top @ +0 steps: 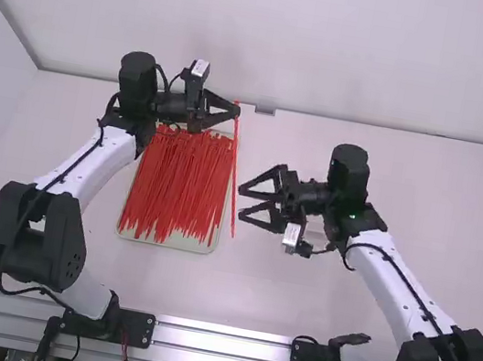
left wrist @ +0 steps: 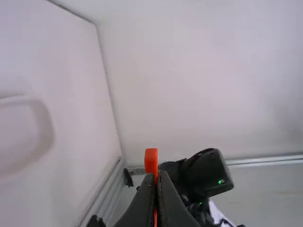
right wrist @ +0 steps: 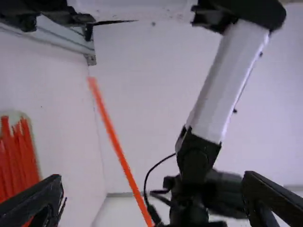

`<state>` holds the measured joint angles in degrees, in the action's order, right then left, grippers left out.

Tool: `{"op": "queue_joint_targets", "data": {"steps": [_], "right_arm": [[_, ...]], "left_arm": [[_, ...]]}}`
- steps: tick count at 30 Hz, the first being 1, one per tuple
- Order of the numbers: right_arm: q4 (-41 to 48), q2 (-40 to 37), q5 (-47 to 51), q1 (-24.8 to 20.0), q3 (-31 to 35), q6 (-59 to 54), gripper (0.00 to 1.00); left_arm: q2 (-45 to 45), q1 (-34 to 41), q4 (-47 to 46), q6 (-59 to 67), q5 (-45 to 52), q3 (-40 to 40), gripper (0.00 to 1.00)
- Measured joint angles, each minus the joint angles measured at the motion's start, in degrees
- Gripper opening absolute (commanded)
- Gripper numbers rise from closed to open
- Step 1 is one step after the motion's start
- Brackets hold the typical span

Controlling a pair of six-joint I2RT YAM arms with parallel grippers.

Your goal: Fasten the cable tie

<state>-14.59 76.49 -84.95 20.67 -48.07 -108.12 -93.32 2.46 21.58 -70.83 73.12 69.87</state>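
My left gripper (top: 231, 112) is shut on one end of a single red cable tie (top: 236, 176), which hangs down and forward from it to a free end near the pile's right edge. The left wrist view has the tie's orange head (left wrist: 151, 160) poking out between the closed fingers (left wrist: 166, 198). My right gripper (top: 254, 201) stands open just right of the tie's lower end, its fingers spread wide and apart from it. In the right wrist view the tie (right wrist: 116, 149) runs slanted between the open fingertips (right wrist: 35, 198).
A pile of several red cable ties (top: 180, 184) lies on a flat tray (top: 204, 247) left of centre. The table (top: 408, 181) is bare white to the right and toward the front. A metal rail (top: 224, 340) runs along the front edge.
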Motion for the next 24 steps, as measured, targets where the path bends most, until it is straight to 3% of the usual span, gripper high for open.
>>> {"op": "queue_joint_targets", "data": {"steps": [10,19,22,24], "right_arm": [[-1.7,0.0,0.0,1.0,0.5,-8.2,0.56],[-1.7,0.0,0.0,1.0,0.5,-9.1,0.47],[-1.7,0.0,0.0,1.0,0.5,-9.2,0.28],[-1.7,0.0,0.0,1.0,0.5,-9.3,0.23]], "left_arm": [[0.0,1.3,-0.6,-1.5,0.2,0.0,0.02],[0.0,3.8,-0.5,-0.2,0.8,0.0,0.02],[0.0,3.5,-0.4,0.4,0.6,0.0,0.02],[0.0,3.2,-0.4,0.8,0.6,0.0,0.02]]}}
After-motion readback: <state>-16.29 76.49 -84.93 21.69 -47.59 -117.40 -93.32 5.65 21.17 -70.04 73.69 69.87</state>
